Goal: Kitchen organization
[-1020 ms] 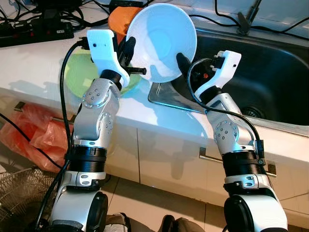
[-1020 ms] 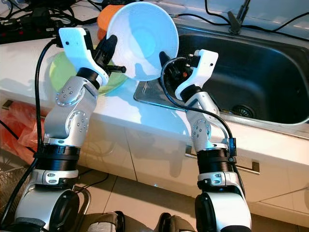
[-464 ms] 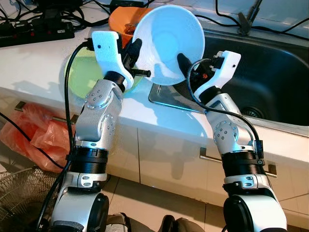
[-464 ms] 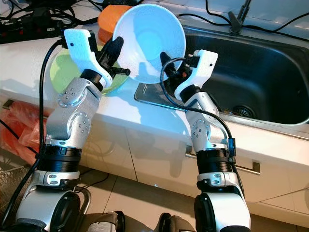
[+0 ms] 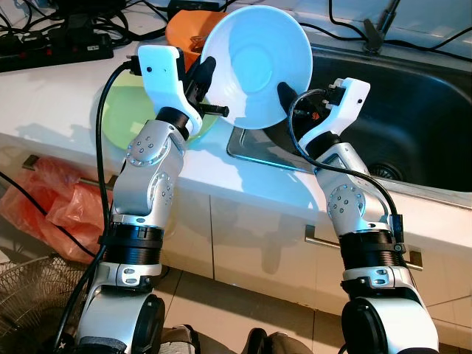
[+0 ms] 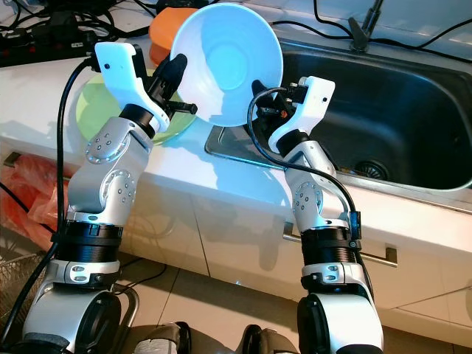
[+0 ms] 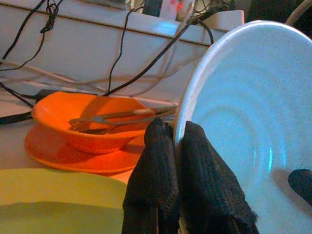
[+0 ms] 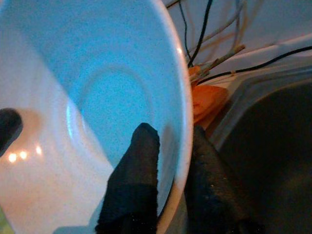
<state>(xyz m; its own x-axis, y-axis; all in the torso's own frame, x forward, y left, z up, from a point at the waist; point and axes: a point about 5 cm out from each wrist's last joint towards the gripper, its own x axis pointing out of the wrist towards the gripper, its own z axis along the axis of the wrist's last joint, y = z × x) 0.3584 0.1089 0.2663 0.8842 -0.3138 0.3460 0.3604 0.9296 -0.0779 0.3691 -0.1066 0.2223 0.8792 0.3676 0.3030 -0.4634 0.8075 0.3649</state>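
Observation:
A white bowl (image 5: 257,66) hangs tilted on its side above the counter edge and the sink corner, its hollow facing me. My left gripper (image 5: 204,74) is shut on its left rim; in the left wrist view both black fingers (image 7: 158,170) pinch that rim (image 7: 181,124). My right gripper (image 5: 287,94) is shut on the lower right rim, one finger (image 8: 132,180) inside the bowl (image 8: 92,92) and one outside. To the left of the bowl lies a green plate (image 5: 122,118), and behind the bowl an orange bowl (image 7: 92,122) with utensils (image 7: 122,116) on an orange plate (image 7: 78,155).
A steel sink (image 5: 402,103) with a drain opens to the right, a faucet base (image 5: 375,33) behind it. A power strip (image 5: 59,46) and cables lie at the back left. Below the counter are an orange plastic bag (image 5: 51,206) and a wire basket (image 5: 26,302).
The bowl, held by both grippers, has shifted a little to the right over the last second; the left arm followed it.

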